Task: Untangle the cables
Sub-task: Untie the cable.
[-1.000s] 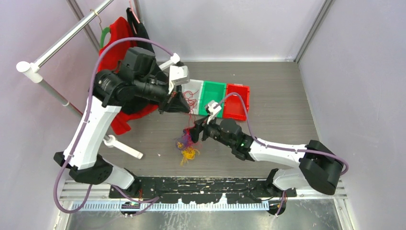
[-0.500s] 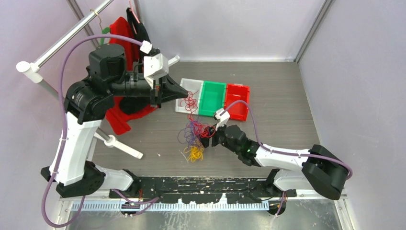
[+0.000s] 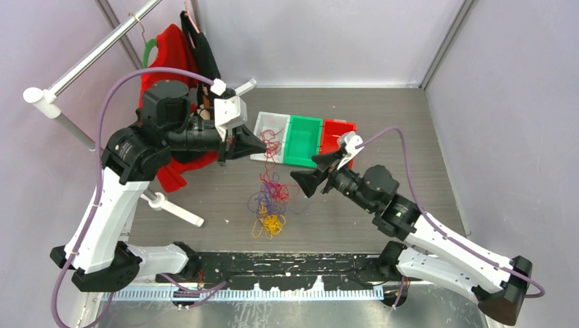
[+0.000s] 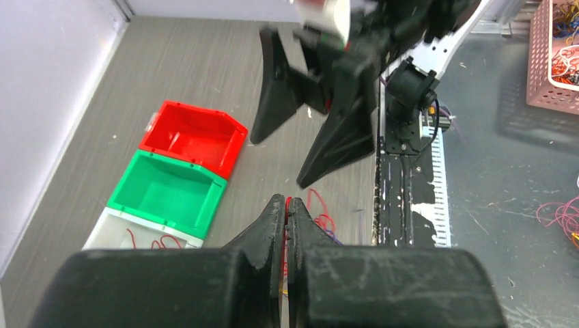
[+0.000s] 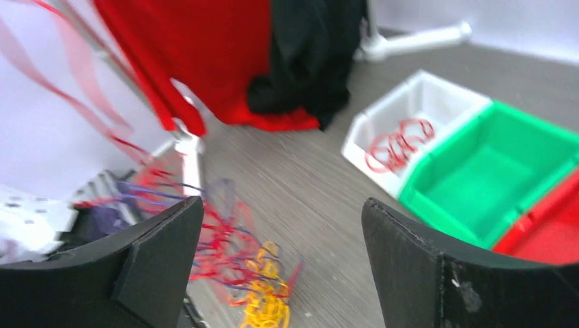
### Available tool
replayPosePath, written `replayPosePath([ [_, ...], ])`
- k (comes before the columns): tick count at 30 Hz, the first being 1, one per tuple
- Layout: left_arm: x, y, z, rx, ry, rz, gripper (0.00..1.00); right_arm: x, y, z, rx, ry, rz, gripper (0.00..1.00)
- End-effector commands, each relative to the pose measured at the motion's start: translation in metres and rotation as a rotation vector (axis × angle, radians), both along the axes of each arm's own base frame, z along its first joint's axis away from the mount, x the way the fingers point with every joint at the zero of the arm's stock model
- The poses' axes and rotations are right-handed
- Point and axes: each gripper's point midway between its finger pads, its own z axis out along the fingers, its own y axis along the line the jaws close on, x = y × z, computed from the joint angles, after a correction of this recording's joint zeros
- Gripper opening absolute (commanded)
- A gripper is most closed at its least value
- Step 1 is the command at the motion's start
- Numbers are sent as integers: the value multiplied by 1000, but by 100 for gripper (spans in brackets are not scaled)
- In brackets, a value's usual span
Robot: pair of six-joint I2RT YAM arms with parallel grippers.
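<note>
The cables (image 3: pixel 270 203) hang in a tangle of red, purple-blue and yellow-orange loops over the table's middle. My left gripper (image 3: pixel 261 145) is shut on a red cable (image 4: pixel 287 206) that hangs from its tips down to the tangle. My right gripper (image 3: pixel 308 179) is open and empty, raised just right of the tangle. In the right wrist view the tangle (image 5: pixel 235 256) lies blurred below and left of the gap between the fingers (image 5: pixel 160 249). Several red cables (image 5: pixel 396 147) lie in the white bin (image 3: pixel 265 123).
A green bin (image 3: pixel 304 140) and a red bin (image 3: pixel 339 140) stand right of the white one. A garment rack with red cloth (image 3: pixel 167 58) and black cloth stands at the back left, its white foot (image 3: pixel 174 210) on the table. A pink basket (image 4: pixel 556 55) stands beyond the table's edge.
My right gripper has come away from the tangle, risen to the right and now stands open. My left gripper still holds the red cable and has shifted slightly back left.
</note>
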Motion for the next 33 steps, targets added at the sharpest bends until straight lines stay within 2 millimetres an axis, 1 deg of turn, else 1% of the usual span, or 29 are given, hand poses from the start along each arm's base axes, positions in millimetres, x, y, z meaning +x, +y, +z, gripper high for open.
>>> replayPosePath([
  [1, -5, 2, 7, -27, -59, -14, 0, -27, 9, 55, 15, -78, 161, 91],
  [3, -6, 2, 5, -23, -52, -16, 0, -33, 21, 67, 35, -80, 230, 90],
  [6, -5, 2, 4, -20, -50, -14, 0, -41, 44, 78, 66, -73, 343, 87],
  [8, -4, 2, 4, -19, -50, -12, 0, -39, 56, 84, 104, -77, 375, 85],
  [11, -4, 2, 5, -18, -50, -11, 0, -36, 70, 84, 112, -60, 411, 78],
  [14, -4, 2, 6, -19, -51, -11, 0, -30, 79, 77, 98, -48, 415, 71],
  [18, -5, 2, 9, -24, -54, -12, 0, -18, 83, 67, 75, -34, 365, 66],
  [23, -5, 1, 12, -34, -47, -16, 0, -4, 84, 60, 57, -26, 299, 61],
  [29, -8, 0, 16, -45, -30, -23, 0, 7, 87, 56, 22, -49, 244, 59],
  [33, -10, -1, 22, -59, -27, -30, 0, 13, 86, 53, -7, -64, 201, 58],
])
